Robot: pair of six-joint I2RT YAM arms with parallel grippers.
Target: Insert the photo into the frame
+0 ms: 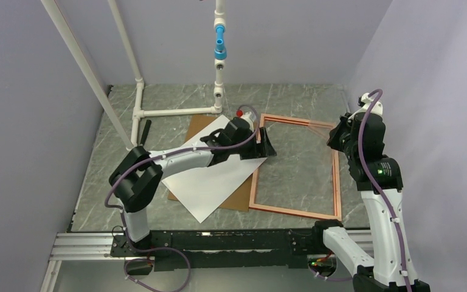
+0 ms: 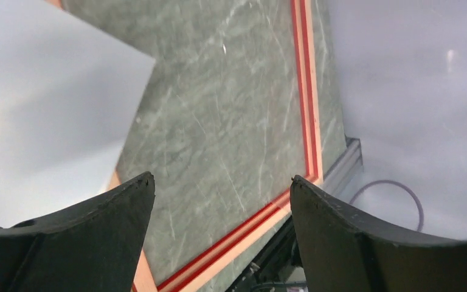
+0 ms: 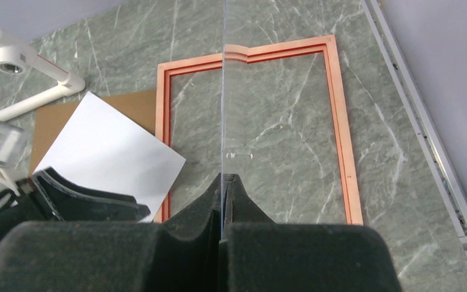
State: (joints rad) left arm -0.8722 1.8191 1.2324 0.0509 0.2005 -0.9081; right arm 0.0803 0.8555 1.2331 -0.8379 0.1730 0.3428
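The frame (image 1: 295,211) lies flat on the marble table with its pale orange-wood face up and a red inner lip; it also shows in both wrist views (image 3: 340,121) (image 2: 307,91). The photo (image 1: 213,176) lies white face up left of it, its right corner at the frame's left rail (image 3: 109,152) (image 2: 48,109). My left gripper (image 1: 266,146) (image 2: 222,182) hangs open over that rail, nothing between its fingers. My right gripper (image 1: 334,137) (image 3: 226,177) is shut on a clear pane (image 3: 224,91), held edge-on above the frame.
A brown backing board (image 1: 234,196) lies under the photo. A white pipe stand (image 1: 176,112) with a blue fitting (image 1: 219,48) stands at the back. An aluminium rail (image 1: 219,240) runs along the near edge. Grey walls close in on both sides.
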